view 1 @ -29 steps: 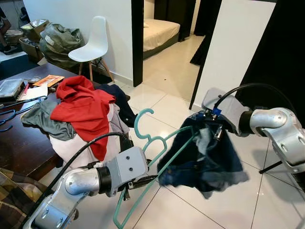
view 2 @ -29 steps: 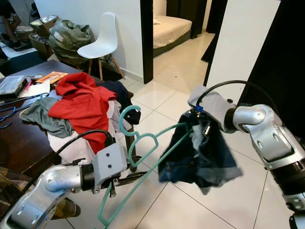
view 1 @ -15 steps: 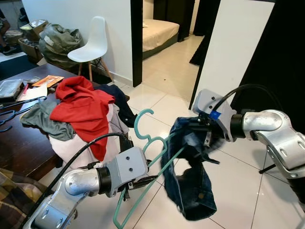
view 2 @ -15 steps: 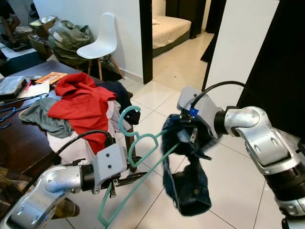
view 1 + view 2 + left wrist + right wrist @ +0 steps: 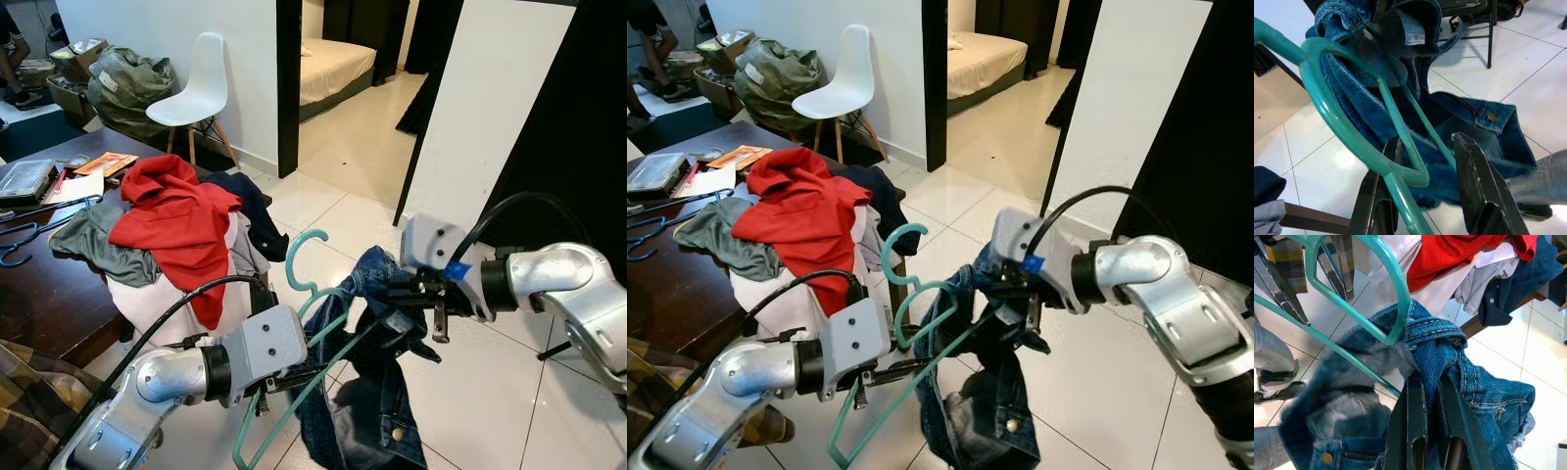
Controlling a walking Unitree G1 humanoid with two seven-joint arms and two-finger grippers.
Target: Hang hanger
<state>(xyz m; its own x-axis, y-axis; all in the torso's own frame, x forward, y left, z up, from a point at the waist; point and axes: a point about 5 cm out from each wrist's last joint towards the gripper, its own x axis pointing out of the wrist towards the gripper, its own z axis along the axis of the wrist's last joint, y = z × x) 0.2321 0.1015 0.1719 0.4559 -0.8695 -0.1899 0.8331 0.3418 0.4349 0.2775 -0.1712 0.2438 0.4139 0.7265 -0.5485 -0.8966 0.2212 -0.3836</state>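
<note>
Right now I have the teal hanger (image 5: 313,323) held out in front of me by the left gripper (image 5: 1422,183), whose two black fingers sit either side of the hanger's lower bars, closed in on them near the corner, so the frame stays tilted with its hook (image 5: 299,257) pointing up and away from me. I keep it low and angled like that so the open shoulder faces my right arm. The right gripper (image 5: 1425,396) has its fingers pressed together on a fold of the denim shorts (image 5: 985,392), pinching the waistband edge right beside the hanger's curved shoulder; I hold the cloth high there so the rest drapes down under its own weight, and most of it now hangs below the hanger, with a metal button showing near the bottom. From the wrist camera the denim looks looped over the teal bar, though I can't tell how securely it sits. To my left, the dark table (image 5: 39,294) carries a heap of clothes topped by a red shirt (image 5: 176,220), with a white chair (image 5: 191,88) beyond it by the wall. I judge the garment is partly on, and the hanging itself is not yet done.
</note>
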